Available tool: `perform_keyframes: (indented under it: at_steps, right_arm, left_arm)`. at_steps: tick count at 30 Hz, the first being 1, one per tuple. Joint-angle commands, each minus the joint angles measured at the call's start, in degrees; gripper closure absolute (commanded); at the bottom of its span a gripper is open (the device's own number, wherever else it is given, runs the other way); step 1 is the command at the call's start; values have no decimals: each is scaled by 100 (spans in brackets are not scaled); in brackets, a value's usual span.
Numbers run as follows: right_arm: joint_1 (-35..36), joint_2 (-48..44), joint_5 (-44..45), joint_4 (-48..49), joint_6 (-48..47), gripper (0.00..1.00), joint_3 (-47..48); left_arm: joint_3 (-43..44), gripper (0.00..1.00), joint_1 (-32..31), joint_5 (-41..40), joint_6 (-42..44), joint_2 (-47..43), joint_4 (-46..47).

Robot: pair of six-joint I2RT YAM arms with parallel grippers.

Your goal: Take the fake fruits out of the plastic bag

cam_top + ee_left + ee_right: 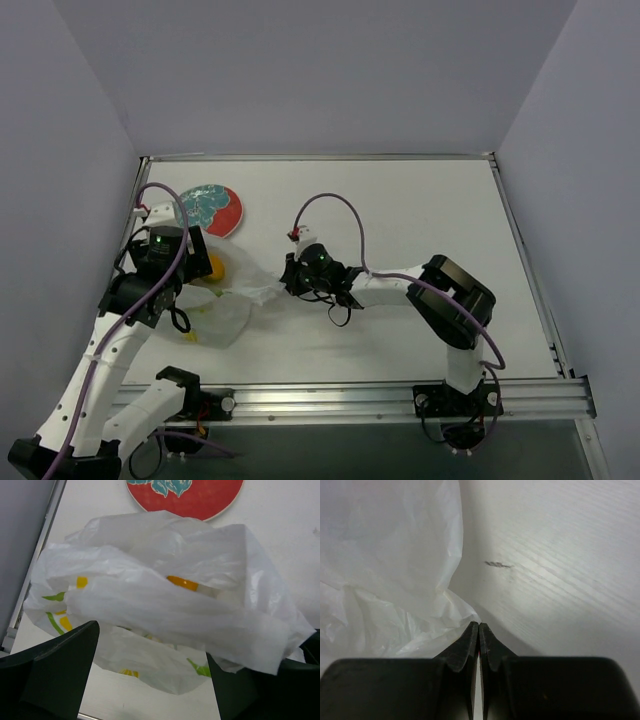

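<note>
The plastic bag (232, 300) lies crumpled on the table at the left, one corner stretched out to the right. It fills the left wrist view (165, 605). One fake fruit shows in it: an orange-yellow piece (183, 583); the yellow and green marks are print on the bag. The orange-yellow piece also shows in the top view (215, 268). My left gripper (198, 264) is open and hangs over the bag, its fingers (55, 670) wide apart on either side of the bag's near edge. My right gripper (291, 276) is shut on the bag's right corner (465, 611).
The red-and-teal round plate (212, 209) lies just beyond the bag, with its edge in the left wrist view (185, 495). The table's left rail (35, 565) runs close beside the bag. Bare white tabletop (555, 570) lies to the right of the bag.
</note>
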Motion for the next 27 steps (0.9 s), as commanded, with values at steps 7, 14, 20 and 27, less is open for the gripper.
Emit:
perform_keyframes:
  at_steps: [7, 14, 20, 27]
  right_arm:
    - [-303, -700, 378, 252, -157, 100, -736]
    - [-311, -682, 316, 209, -219, 100, -551]
    - [-294, -761, 228, 314, -105, 100, -569]
    - [-285, -858, 140, 288, -96, 100, -472]
  left_arm:
    - [207, 21, 30, 738, 361, -265, 379]
    - [874, 7, 4, 2272, 1056, -599, 267]
    - [1384, 6, 4, 1420, 1497, -73, -270]
    - [1403, 3, 47, 918, 1278, 990, -253]
